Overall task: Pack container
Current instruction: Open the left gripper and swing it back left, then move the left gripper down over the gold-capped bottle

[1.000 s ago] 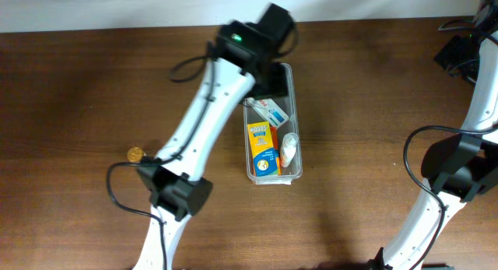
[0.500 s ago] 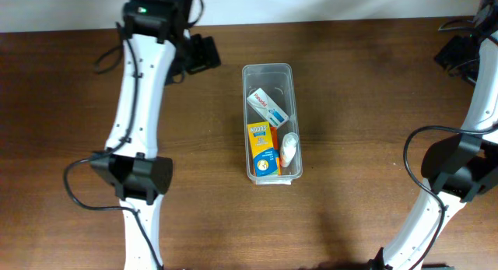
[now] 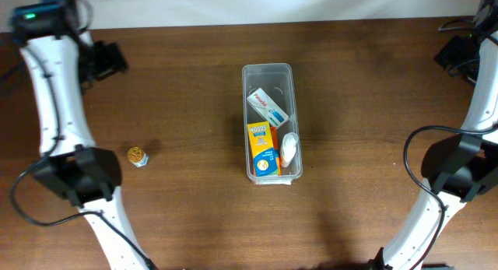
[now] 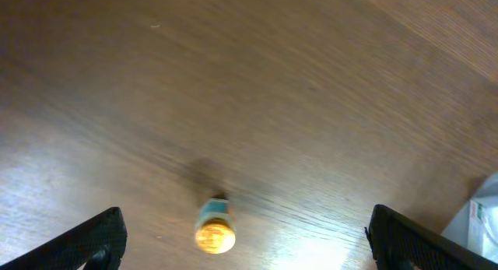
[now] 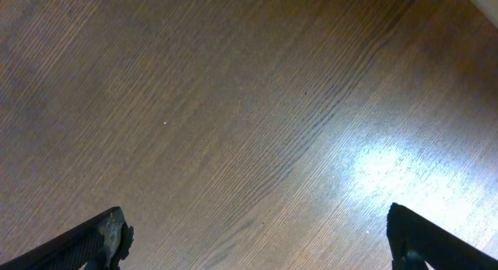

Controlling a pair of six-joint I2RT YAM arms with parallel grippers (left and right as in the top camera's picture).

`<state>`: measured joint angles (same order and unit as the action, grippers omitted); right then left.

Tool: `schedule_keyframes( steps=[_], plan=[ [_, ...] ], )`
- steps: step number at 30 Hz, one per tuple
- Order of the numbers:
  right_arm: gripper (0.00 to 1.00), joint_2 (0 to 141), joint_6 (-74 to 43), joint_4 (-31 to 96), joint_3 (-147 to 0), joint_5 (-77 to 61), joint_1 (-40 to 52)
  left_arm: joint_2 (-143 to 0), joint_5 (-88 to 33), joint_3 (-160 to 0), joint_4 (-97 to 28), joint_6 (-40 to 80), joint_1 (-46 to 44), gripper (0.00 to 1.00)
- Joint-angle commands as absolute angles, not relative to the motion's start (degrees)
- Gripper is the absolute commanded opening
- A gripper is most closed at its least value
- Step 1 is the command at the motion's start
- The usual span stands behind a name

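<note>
The container (image 3: 268, 69) stands mid-surface, long axis running away from the robot, well apart from both arms. Inside lie a white-and-blue box (image 3: 267, 106) at a slant, a yellow box (image 3: 263, 148) flat below it, and a white object (image 3: 289, 148) against the right wall; the far end looks unfilled.

The left jaws are spread wide and hold nothing. They hang above bare wood at the surface's (image 3: 373, 106) far left, with a gold-capped bottle (image 4: 214, 231) standing upright beneath them. In the overhead view the bottle sits near the left arm (image 3: 54, 106) and well left of the container. The right jaws also stand wide and empty, over bare wood at the far right.

The container is probably light, with stiff but thin walls that are smooth and likely slippery. The rim looks like the best hold, pinched over one long wall near the middle. Loose contents may slide if it tips.
</note>
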<state>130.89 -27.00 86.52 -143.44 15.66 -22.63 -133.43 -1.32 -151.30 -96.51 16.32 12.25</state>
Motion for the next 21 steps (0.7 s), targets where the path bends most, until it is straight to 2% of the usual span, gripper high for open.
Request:
schedule_keyframes(
  steps=[1, 9, 21],
  plan=[
    [0.98, 130.65, -27.24, 86.5, -143.46, 16.78, -22.57, -133.08, -6.83, -149.73, -96.73, 11.29, 16.12, 1.0],
    [0.98, 130.65, -27.24, 86.5, -143.46, 16.78, -22.57, -128.88, -8.69, -137.73, -96.73, 8.01, 16.69, 0.99],
    [0.98, 130.65, -27.24, 86.5, -143.46, 16.78, -22.57, -112.44, -10.5, -113.51, -96.73, 3.88, 14.59, 0.99]
  ],
)
